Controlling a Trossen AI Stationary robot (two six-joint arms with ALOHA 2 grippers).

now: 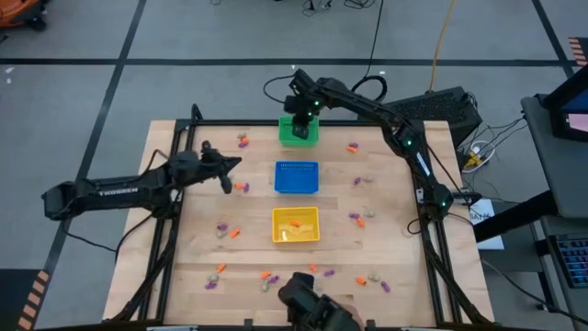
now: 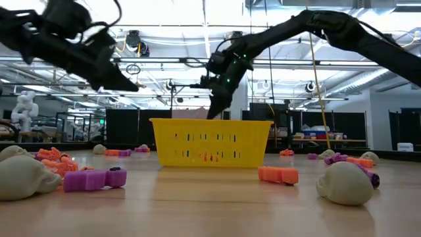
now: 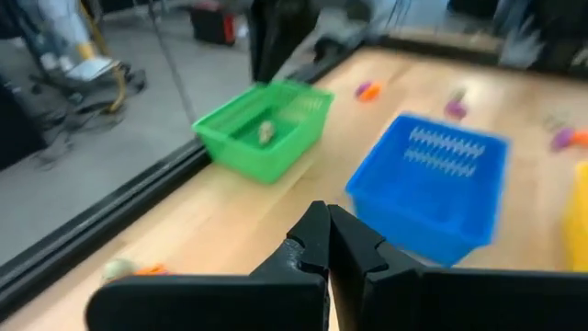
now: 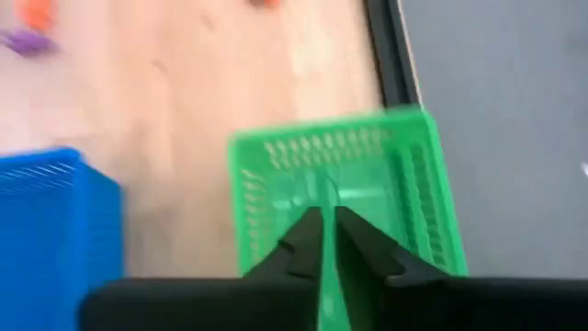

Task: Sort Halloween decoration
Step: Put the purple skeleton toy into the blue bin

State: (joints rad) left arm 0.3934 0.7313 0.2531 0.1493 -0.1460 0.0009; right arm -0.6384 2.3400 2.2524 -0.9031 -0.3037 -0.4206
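Observation:
Three square baskets stand in a row down the table's middle: green (image 1: 299, 131) at the far edge, blue (image 1: 297, 176), and yellow (image 1: 296, 225). Small orange, purple and pale trinkets lie scattered on the wood, among them an orange one (image 1: 242, 187). A pale trinket (image 3: 266, 131) lies in the green basket (image 3: 266, 129). An orange trinket lies in the yellow basket. My right gripper (image 4: 322, 216) is shut above the green basket (image 4: 340, 184). My left gripper (image 3: 327, 221) is shut and raised left of the blue basket (image 3: 432, 184), with nothing showing between its fingers.
A black frame (image 1: 175, 138) runs along the table's edges. More trinkets lie near the front edge (image 1: 266, 276) and on the right side (image 1: 358, 219). In the low view, pale (image 2: 345, 182), purple (image 2: 95, 178) and orange (image 2: 278, 174) trinkets lie close by.

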